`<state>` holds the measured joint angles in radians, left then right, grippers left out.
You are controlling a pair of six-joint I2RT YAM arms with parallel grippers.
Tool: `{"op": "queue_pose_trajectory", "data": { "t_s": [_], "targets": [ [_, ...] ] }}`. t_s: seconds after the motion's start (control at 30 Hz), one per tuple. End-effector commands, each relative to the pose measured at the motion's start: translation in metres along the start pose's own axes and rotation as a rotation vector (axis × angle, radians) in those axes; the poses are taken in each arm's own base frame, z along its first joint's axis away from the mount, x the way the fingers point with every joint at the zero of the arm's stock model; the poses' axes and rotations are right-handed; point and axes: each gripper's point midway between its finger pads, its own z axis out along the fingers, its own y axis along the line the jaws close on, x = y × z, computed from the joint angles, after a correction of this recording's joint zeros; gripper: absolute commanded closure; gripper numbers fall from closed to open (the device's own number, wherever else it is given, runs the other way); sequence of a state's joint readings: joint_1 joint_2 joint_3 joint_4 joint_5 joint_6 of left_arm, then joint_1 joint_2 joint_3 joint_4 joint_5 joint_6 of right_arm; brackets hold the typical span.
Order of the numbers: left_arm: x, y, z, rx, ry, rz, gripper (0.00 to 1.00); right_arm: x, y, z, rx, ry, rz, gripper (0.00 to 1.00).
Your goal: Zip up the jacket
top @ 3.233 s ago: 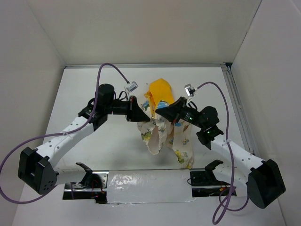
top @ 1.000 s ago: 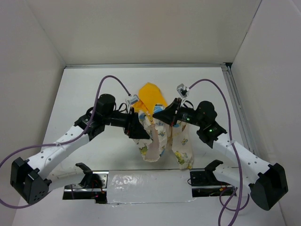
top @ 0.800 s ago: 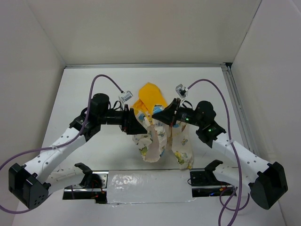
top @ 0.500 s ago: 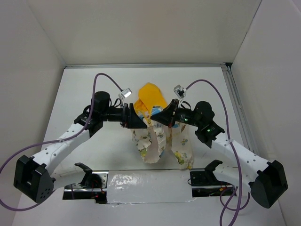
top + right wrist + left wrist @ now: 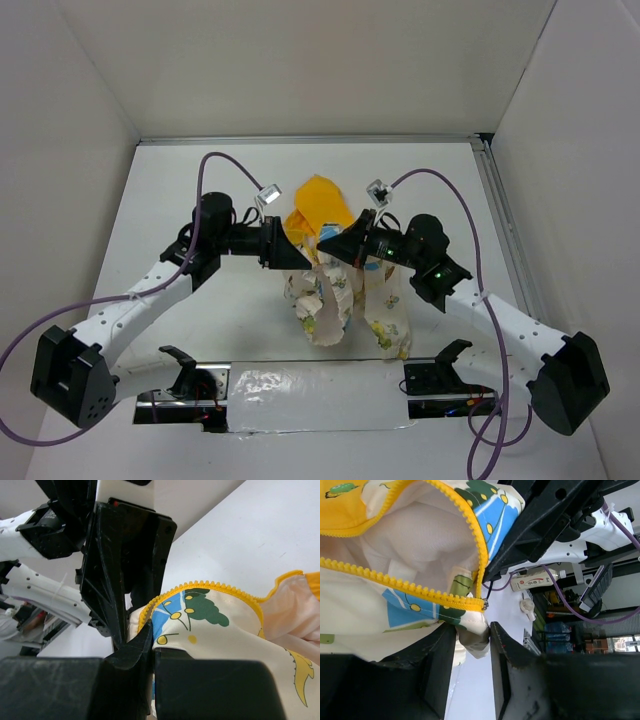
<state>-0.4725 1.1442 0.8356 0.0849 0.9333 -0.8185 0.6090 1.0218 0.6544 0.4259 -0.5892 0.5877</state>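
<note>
Jacket between two grippers that meet over the table

The left gripper (image 5: 292, 255) and right gripper (image 5: 335, 245) face each other tip to tip, the right pinching the jacket (image 5: 335, 290), the left closing around its edge. Its hood (image 5: 318, 200) stands up beyond both, its body trails behind and below them, and the zip end (image 5: 484, 605) sits just past the left gripper's fingertips

No text, number or brand reads clearly in any view. In the left wrist view a white label (image 5: 530, 583) with reddish and dark print sits beside a purple cable (image 5: 520, 575), but the print is too small and blurred to read. The prints on the jacket (image 5: 420, 540) are cartoon pictures only; no letters can be made out on them.
</note>
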Motion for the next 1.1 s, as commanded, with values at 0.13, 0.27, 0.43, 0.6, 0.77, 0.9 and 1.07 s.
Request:
{"op": "queue_pose_trajectory", "data": {
  "t_s": [0.13, 0.27, 0.43, 0.6, 0.77, 0.9, 1.07],
  "targets": [
    [-0.001, -0.005, 0.005, 0.036, 0.018, 0.027, 0.61, -0.038, 0.018, 0.008, -0.021, -0.137, -0.039, 1.0],
    [-0.004, -0.004, 0.01, 0.001, 0.007, 0.028, 0.75, -0.038, 0.019, 0.011, -0.007, -0.149, -0.03, 1.0],
    [-0.002, 0.005, 0.013, -0.057, -0.015, 0.023, 1.0, -0.042, 0.021, 0.01, 0.015, -0.174, -0.006, 1.0],
    [0.011, 0.013, 0.014, -0.109, -0.003, 0.038, 1.0, -0.059, 0.015, 0.009, 0.081, -0.227, 0.031, 1.0],
    [0.051, 0.026, 0.02, -0.153, 0.099, -0.001, 1.0, -0.077, 0.005, 0.012, 0.129, -0.269, 0.087, 1.0],
    [0.077, 0.036, 0.024, -0.166, 0.159, -0.031, 1.0, -0.079, 0.0, 0.012, 0.127, -0.247, 0.091, 1.0],
    [0.056, 0.037, 0.024, -0.201, 0.098, -0.067, 1.0, -0.05, -0.019, 0.013, 0.221, -0.101, 0.05, 0.86]
  ]
}}
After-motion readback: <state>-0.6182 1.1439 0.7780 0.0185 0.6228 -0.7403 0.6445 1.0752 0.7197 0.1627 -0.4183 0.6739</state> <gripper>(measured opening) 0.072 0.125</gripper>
